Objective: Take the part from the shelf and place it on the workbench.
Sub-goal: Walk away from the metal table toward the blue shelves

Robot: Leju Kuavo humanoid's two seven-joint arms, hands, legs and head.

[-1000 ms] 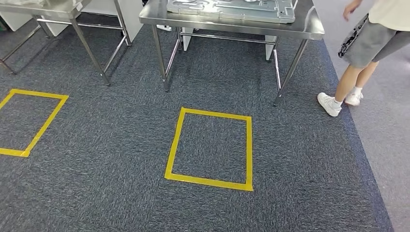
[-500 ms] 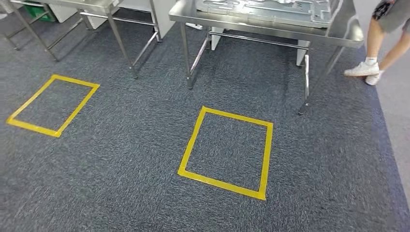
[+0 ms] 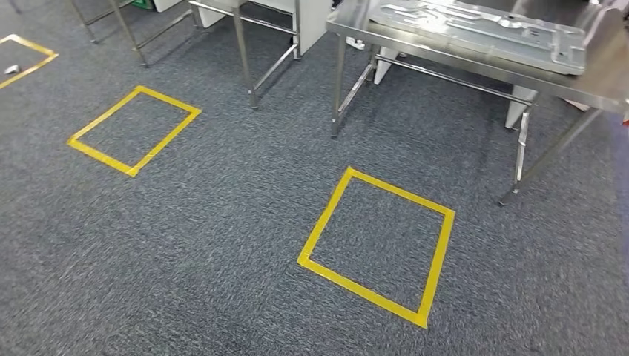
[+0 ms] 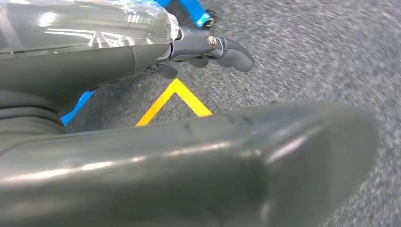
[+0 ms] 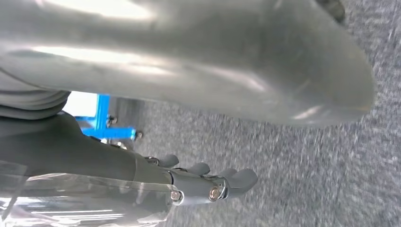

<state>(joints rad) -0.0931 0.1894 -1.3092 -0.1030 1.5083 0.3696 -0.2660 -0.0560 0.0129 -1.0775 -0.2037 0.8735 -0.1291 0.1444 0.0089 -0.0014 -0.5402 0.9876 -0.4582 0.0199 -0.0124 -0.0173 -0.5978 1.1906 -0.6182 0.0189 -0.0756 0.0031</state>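
A grey sheet-metal part [image 3: 482,30] lies flat on a stainless-steel workbench [image 3: 475,61] at the far right of the head view, covering most of the benchtop and reaching close to its near edge, with the part's right end near the bench's right end. The bench stands on slim metal legs on dark grey carpet [image 3: 222,245]. On the carpet in front of it, a square of yellow tape [image 3: 377,243] is marked out, with one corner pointing toward the bench's left legs. A second yellow tape square [image 3: 133,129] lies well apart to the left, and a corner of a third [image 3: 26,53] shows at the far left edge. More metal table frames [image 3: 248,44] stand beyond the second square, to the left of the workbench. In the left wrist view, the left hand [image 4: 189,52] hangs above the carpet with its fingers [image 4: 234,53] extended and slightly apart, holding nothing; a yellow tape corner sits on the floor beyond it. In the right wrist view, the right hand [image 5: 198,182] likewise hangs over the carpet, its fingers [image 5: 241,179] loosely spread and empty, with a blue wheeled frame [image 5: 106,125] on the floor behind.
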